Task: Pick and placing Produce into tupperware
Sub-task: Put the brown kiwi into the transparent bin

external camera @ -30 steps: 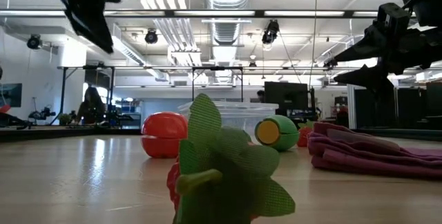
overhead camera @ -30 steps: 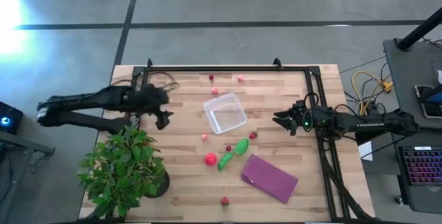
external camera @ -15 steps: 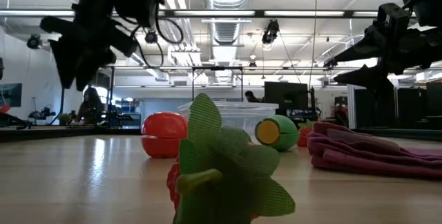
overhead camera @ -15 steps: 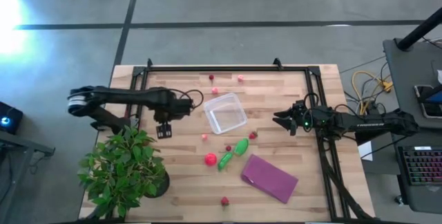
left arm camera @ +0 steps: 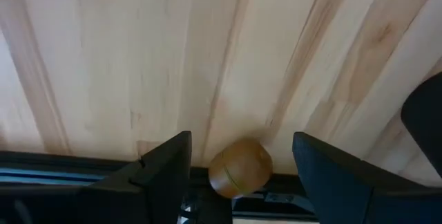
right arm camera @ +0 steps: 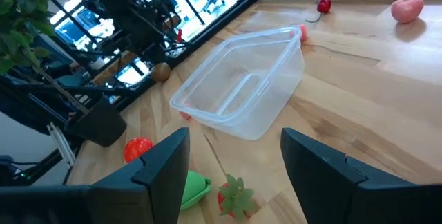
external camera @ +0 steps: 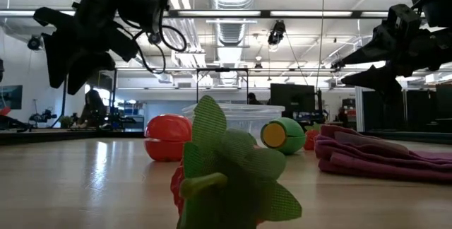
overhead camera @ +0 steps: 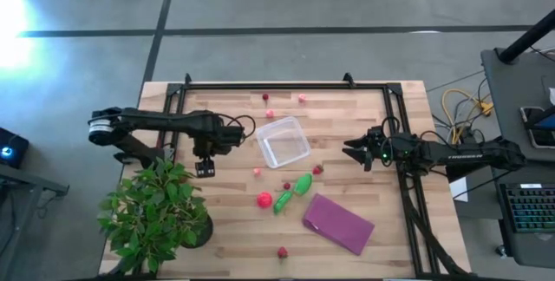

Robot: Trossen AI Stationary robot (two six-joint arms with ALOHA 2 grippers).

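My left gripper (overhead camera: 205, 166) is open and points down over the table's left part, near the frame rail. In its wrist view (left arm camera: 242, 141) the brown ball (left arm camera: 239, 176) lies on the wood against the black rail, below and between the fingers, untouched; it also shows as the brown ball (right arm camera: 161, 71). The clear tupperware (overhead camera: 282, 140) stands open mid-table. The larger red ball (overhead camera: 264, 199), two green pods (overhead camera: 303, 184) (overhead camera: 283, 200) and tiny red pieces (overhead camera: 257, 172) lie around it. My right gripper (overhead camera: 351, 151) waits open to the tupperware's right.
A leafy potted plant (overhead camera: 156, 212) stands at the near left corner, close to my left arm. A folded purple cloth (overhead camera: 338, 223) lies near the right. A black frame (overhead camera: 286, 85) borders the table. A toy strawberry (external camera: 226, 165) sits at the near edge.
My left arm has folded in from its stretched pose, and its gripper has come a little toward the near edge, dropped lower and tipped to point down at the table. The right arm and all produce have kept still.
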